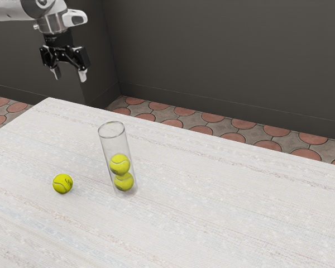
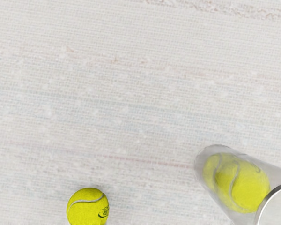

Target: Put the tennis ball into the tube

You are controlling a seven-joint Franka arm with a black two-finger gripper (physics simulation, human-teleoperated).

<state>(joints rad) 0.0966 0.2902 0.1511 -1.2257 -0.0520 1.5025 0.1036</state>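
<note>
Loose tennis ball [image 1: 62, 183]: one, on counter [image 1: 212, 218], at nine o'clock from the clear tube's [image 1: 104, 146] base, exterior view. Likely light, springy, its felt grippy, inclined to roll; best held across the widest girth. Fingers [image 1: 82, 75]: apart, empty.

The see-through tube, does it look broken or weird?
Nothing looks odd. The tube stands upright on the table, with no crack I can see, and two balls are stacked inside. The loose ball beside it isn't in yet.
</note>
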